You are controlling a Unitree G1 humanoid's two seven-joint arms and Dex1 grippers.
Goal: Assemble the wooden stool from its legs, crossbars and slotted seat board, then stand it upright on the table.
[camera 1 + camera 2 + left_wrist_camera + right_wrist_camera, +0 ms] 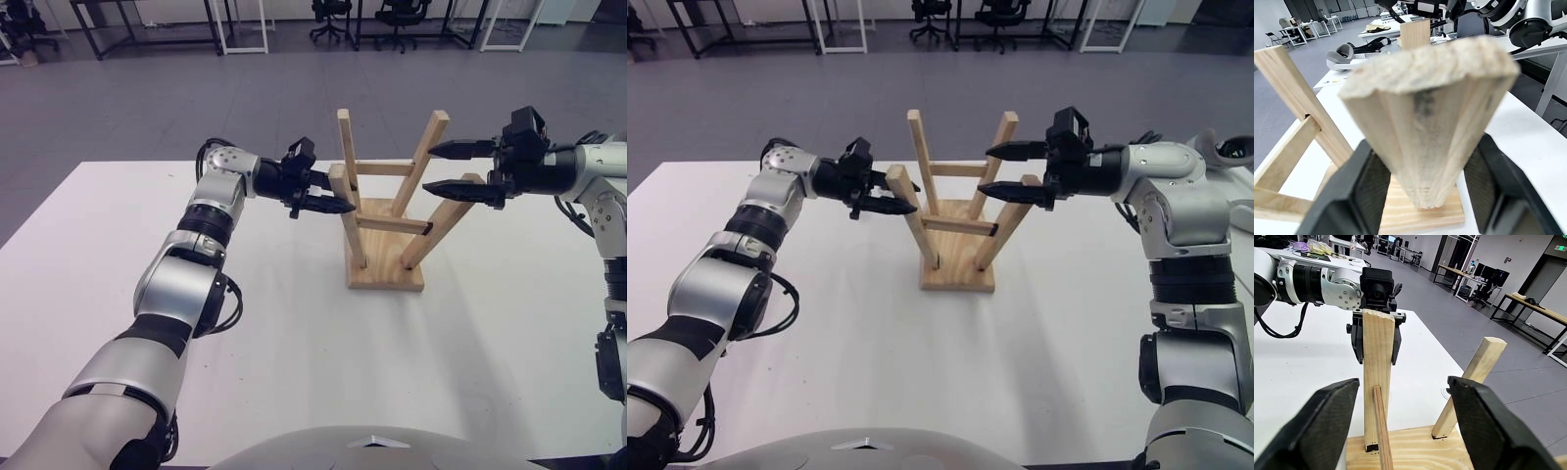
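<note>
Loosely, it seems, left gripper (339, 196) straddles a stool leg (352, 233); right gripper (427, 167) is partly open.

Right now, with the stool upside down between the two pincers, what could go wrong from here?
1. The stool stands legs-up on its seat board. Flipping it by the legs could loosen its joints.
2. The right pincer is open beside the right-hand legs and holds nothing. Lifting with only the left pincer, at one left leg, could make the stool swing or tip.
</note>
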